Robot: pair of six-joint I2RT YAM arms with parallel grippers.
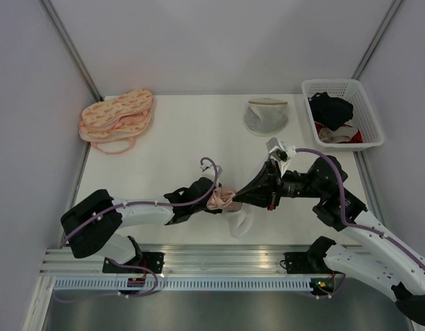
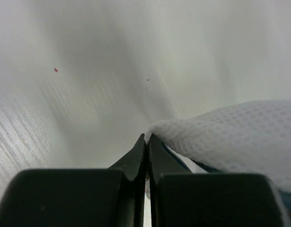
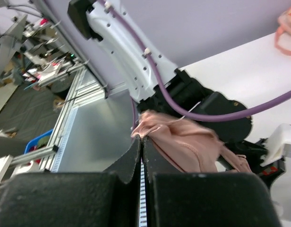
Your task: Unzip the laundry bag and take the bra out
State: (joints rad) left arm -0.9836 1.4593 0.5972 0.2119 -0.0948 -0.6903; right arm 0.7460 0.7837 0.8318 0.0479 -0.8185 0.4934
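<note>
The bra (image 1: 221, 200), small and pale pink, hangs bunched between my two grippers above the table's near middle. My right gripper (image 1: 234, 199) is shut on it; in the right wrist view its tips (image 3: 141, 140) pinch a fold of the bra (image 3: 192, 146). The laundry bag (image 1: 241, 223), white translucent mesh, droops just below and to the right of the bra. My left gripper (image 1: 209, 201) is shut on the bag's edge; in the left wrist view the laundry bag (image 2: 240, 142) runs off to the right from the closed tips (image 2: 147, 137). The zip is not visible.
A stack of peach-orange patterned bras (image 1: 117, 117) lies at the back left. A greyer round mesh bag (image 1: 265, 116) sits at the back, right of centre. A white basket (image 1: 370, 117) with dark and red clothes stands at the back right corner. Walls enclose three sides.
</note>
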